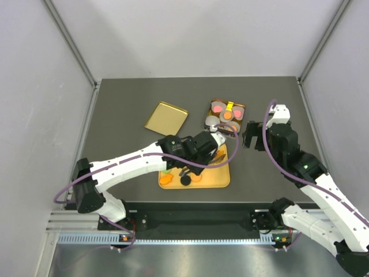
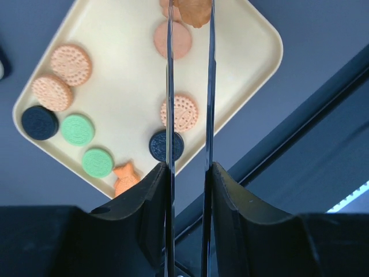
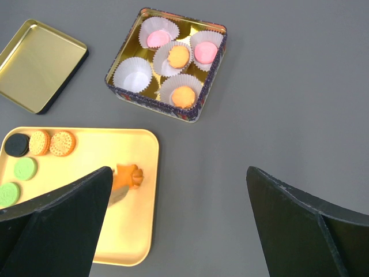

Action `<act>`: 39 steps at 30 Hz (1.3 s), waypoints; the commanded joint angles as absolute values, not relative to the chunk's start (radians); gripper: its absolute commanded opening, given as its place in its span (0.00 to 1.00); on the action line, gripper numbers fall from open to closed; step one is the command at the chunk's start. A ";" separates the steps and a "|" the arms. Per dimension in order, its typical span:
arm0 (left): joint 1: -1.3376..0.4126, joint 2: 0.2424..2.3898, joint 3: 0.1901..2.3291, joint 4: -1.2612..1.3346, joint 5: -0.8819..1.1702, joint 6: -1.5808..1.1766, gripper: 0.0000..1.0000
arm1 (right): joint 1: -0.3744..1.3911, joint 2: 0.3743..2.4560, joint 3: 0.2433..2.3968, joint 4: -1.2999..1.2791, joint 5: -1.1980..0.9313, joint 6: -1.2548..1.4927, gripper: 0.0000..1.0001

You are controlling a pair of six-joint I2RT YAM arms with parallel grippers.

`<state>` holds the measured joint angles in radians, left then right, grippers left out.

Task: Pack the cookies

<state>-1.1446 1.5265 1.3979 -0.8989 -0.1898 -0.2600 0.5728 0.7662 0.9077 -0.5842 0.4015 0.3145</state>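
Left jaws pinch orange cookie over tray.

The dark grey table carries a gold lid mid-frame, a square tin to its right, and a yellow tray below.
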 commanded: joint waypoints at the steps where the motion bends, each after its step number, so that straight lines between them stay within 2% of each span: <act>1: -1.114 1.479 1.472 -0.870 -0.258 -0.262 0.11 | 0.563 0.758 0.927 -0.558 0.413 0.305 1.00; 13: -0.911 1.658 1.653 -0.736 -0.255 -0.239 0.11 | 0.565 0.781 0.934 -0.548 0.400 0.301 1.00; 25: -0.859 1.879 1.785 -0.706 -0.282 -0.212 0.12 | 0.565 0.779 0.920 -0.545 0.373 0.304 1.00; 39: -0.850 1.908 1.801 -0.733 -0.310 -0.201 0.14 | 0.563 0.776 0.907 -0.537 0.377 0.307 1.00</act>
<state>-0.8524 1.9366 1.7653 -0.7628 -0.2863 -0.2108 0.5728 0.7902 0.9077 -0.5686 0.3794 0.3141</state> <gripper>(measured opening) 0.383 0.996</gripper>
